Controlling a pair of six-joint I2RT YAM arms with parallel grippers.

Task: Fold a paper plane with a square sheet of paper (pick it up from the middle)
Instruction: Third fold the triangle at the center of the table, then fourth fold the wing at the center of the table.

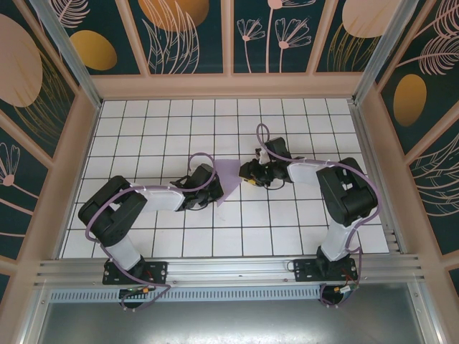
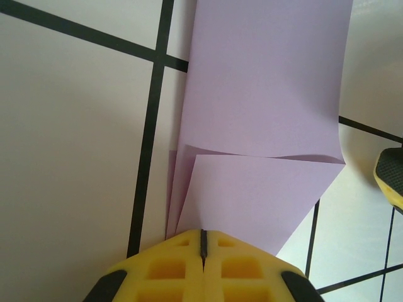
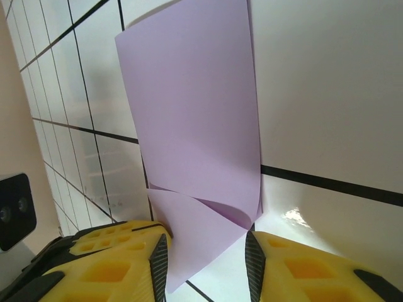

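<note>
Top external view puts the square sheet of paper (image 1: 229, 179) near the middle of the frame, on the white tiled table (image 1: 179, 122), caught between the two arms' tips. It shows there as a small lilac patch with an angled outline, not a flat square.

From the left wrist, the left pincer (image 2: 203, 242) at the bottom edge has its yellow fingers pressed together, and the sheet's near edge runs into the seam, so it looks clamped on the paper. Above the fingers a flap lies doubled over the rest, with a crease crossing the centre of the frame.

From the right wrist, the right pincer (image 3: 204, 251) stands apart at the bottom, the paper's folded end lying in the gap without being pinched.

My reading is that the job is at an early stage: a first fold or so is in, but no pointed nose, no centre crease along a narrow body and no wings. Most of the folding remains.
</note>
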